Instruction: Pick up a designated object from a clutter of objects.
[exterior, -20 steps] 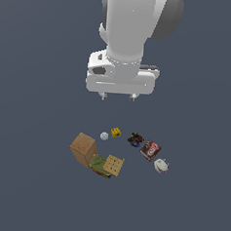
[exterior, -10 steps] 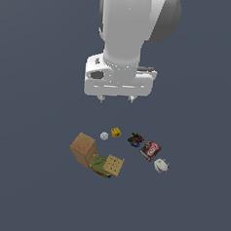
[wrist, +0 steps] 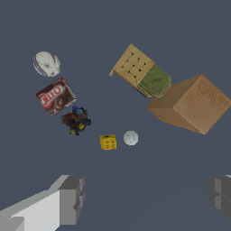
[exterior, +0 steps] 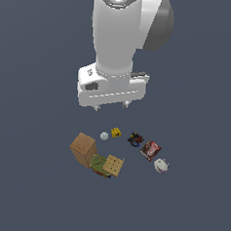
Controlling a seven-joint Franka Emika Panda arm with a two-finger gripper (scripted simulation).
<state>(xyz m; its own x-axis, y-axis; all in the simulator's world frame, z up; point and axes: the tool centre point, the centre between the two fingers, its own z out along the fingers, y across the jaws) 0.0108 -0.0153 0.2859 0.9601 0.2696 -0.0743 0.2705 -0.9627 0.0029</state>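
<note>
The tan-brown box [exterior: 83, 148] lies at the exterior view's left end of the clutter and is its largest item; the wrist view shows it too [wrist: 191, 104]. A green lump [exterior: 98, 163] and a tan dotted square [exterior: 113, 165] lie against it. My gripper [exterior: 110, 106] hangs well above the clutter, open and empty, a little toward the exterior view's right of the box. In the wrist view, my gripper [wrist: 144, 196] has its fingers [wrist: 70, 198] spread wide, with the box beyond them to one side.
A white ball [exterior: 104, 135], a yellow piece [exterior: 116, 132], a dark multicoloured cluster [exterior: 135, 139], a dark red packet [exterior: 150, 149] and a white lump [exterior: 161, 165] lie in a row toward the exterior view's right. The floor is plain dark grey.
The gripper has come lower and shifted slightly toward the exterior view's left. The objects have not moved.
</note>
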